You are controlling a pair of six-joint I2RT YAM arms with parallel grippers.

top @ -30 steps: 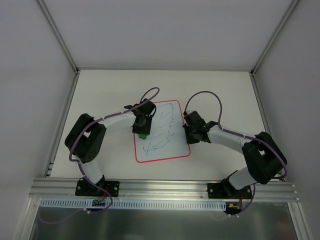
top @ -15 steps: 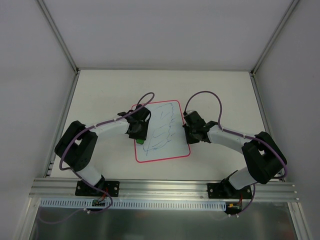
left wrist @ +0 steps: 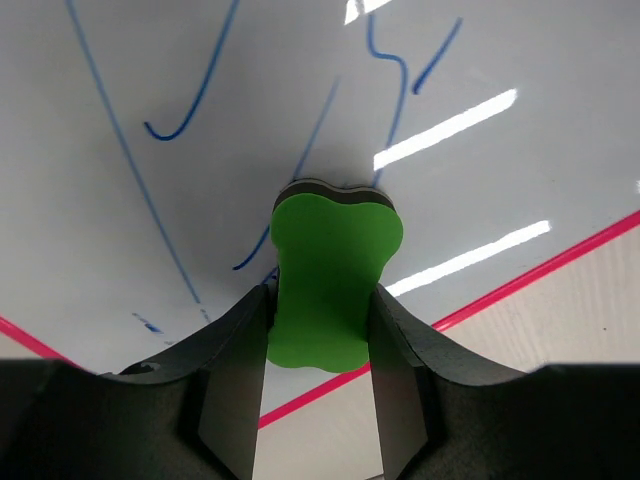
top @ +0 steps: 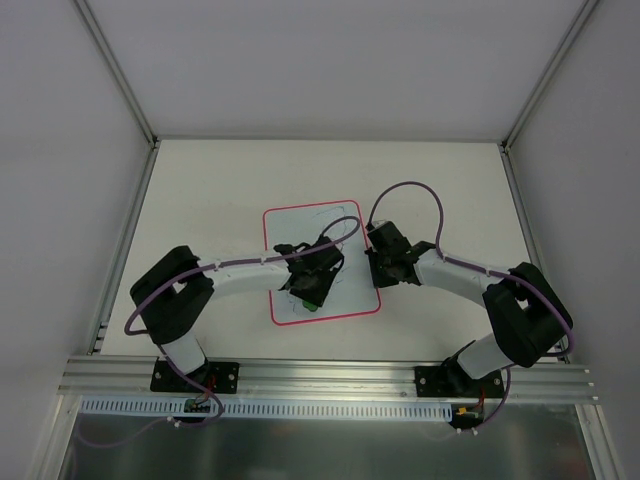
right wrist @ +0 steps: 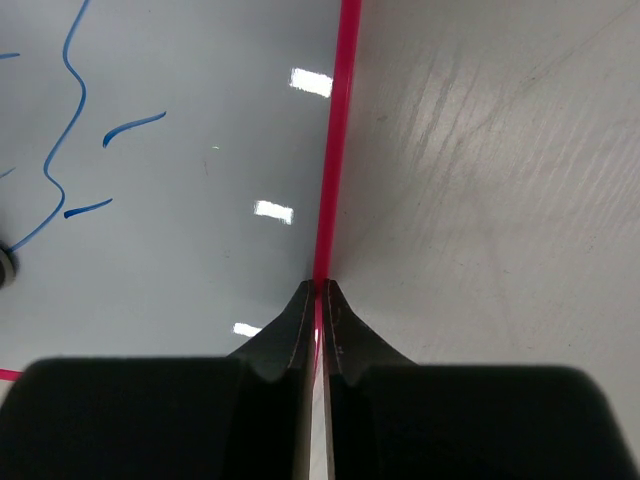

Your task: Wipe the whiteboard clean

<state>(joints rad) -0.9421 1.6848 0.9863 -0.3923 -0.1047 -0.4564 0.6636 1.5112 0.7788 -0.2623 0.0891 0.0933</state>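
Since a second ago the left arm has swept from the left edge of the whiteboard (top: pixel 300 225), about halfway down, to its near part. The upper part still has its drawn lines, towards the right.

The left gripper (left wrist: pixel 320 305) has its jaws part spread and pinching the green block (left wrist: pixel 335 270), whose face is down on the board. The block's long axis runs straight out from the fingers.

The board lies flat on the table (top: pixel 200 180) between the two arms. Blue lines (left wrist: pixel 120 160) are left just ahead of the block in the left wrist view, so the next wipe likely pushes forward. The left arm is nearer and holds the eraser.

The right gripper (right wrist: pixel 320 290) has its jaws pressed together, tips on the red rim (right wrist: pixel 340 120) at the board's right edge, probably steadying it. A few blue strokes sit left of it.
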